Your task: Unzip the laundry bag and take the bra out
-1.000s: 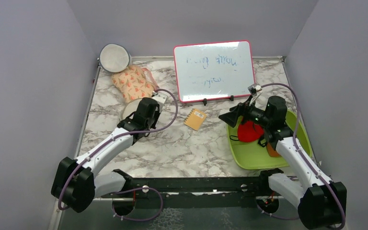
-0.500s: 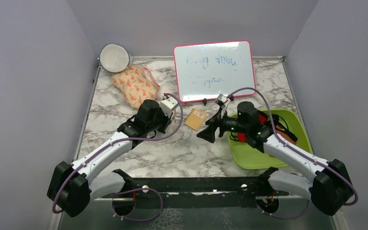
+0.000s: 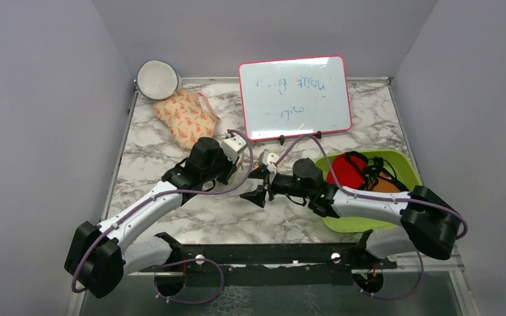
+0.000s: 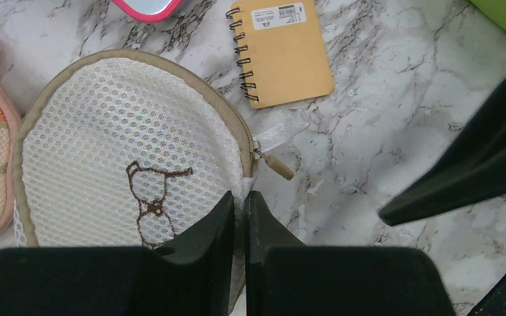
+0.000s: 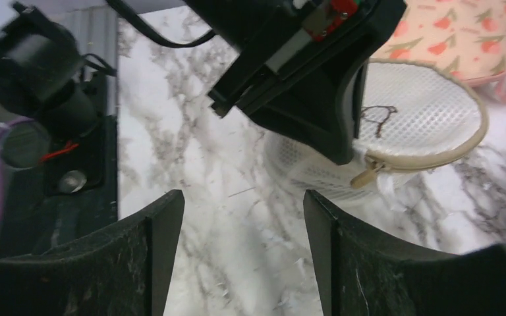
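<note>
The laundry bag (image 4: 132,145) is a round white mesh pouch with a beige zip rim and a brown squiggle, held up by its edge over the marble table. It also shows in the right wrist view (image 5: 415,108). Its zip looks closed and the beige pull (image 4: 278,166) sticks out to the side. What it holds is hidden; no bra shows in it. My left gripper (image 4: 240,197) is shut on the bag's edge just beside the pull. My right gripper (image 5: 244,197) is open and empty, well above the table, a short way from the pull (image 5: 367,176). In the top view both grippers, left (image 3: 219,170) and right (image 3: 257,194), meet mid-table.
An orange spiral notepad (image 4: 283,52) lies just beyond the bag. A peach floral pouch (image 3: 186,117) and a grey-rimmed white disc (image 3: 157,79) are at the back left. A pink-framed whiteboard (image 3: 295,97) stands at the back. A green tray (image 3: 414,181) at the right holds red fabric (image 3: 346,170).
My right arm has swung left from over the green tray to the middle of the table, beside the left gripper. My left gripper has carried the bag to the right.
</note>
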Available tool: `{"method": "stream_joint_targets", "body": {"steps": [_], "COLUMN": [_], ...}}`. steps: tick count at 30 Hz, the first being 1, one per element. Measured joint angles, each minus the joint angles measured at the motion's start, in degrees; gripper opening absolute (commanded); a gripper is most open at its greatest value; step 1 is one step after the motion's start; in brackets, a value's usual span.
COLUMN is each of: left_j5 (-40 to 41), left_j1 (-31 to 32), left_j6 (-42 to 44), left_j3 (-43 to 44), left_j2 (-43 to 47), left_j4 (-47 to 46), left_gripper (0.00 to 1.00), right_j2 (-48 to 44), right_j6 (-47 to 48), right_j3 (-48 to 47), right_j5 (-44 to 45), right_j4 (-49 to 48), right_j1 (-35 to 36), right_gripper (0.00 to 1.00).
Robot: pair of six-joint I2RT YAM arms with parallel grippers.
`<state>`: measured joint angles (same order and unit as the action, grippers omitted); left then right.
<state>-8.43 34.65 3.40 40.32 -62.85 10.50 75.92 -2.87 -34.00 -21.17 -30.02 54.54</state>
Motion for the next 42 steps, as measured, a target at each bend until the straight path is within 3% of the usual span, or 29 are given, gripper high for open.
{"method": "stream_joint_targets", "body": {"steps": [7,14,17,34,42], "left_j5": [0.0,0.0,0.0,0.0,0.1], "left_j1": [0.2,0.3,0.3,0.4,0.5], "left_j6": [0.2,0.5,0.5,0.9,1.1], "left_j3": [0.0,0.0,0.0,0.0,0.0], "left_j2": [0.0,0.0,-0.1,-0.1,-0.1], "left_j4": [0.1,0.2,0.3,0.3,0.3], "left_gripper": [0.0,0.0,0.0,0.0,0.0], "right_j2": [10.4,11.6,13.3,19.4,21.0], "right_j6": [12.0,16.6,17.2,14.5,12.7], "right_j3": [-2.0,1.4,1.6,1.4,1.0], "right_j5": [5.7,7.6,8.0,18.3,20.6], "right_j4": [-6.9,-17.7,-21.1,-28.8,-29.7], "right_j1": [0.8,1.3,1.3,1.3,1.3], "right_gripper": [0.63,0.53,0.48,0.49,0.43]}}
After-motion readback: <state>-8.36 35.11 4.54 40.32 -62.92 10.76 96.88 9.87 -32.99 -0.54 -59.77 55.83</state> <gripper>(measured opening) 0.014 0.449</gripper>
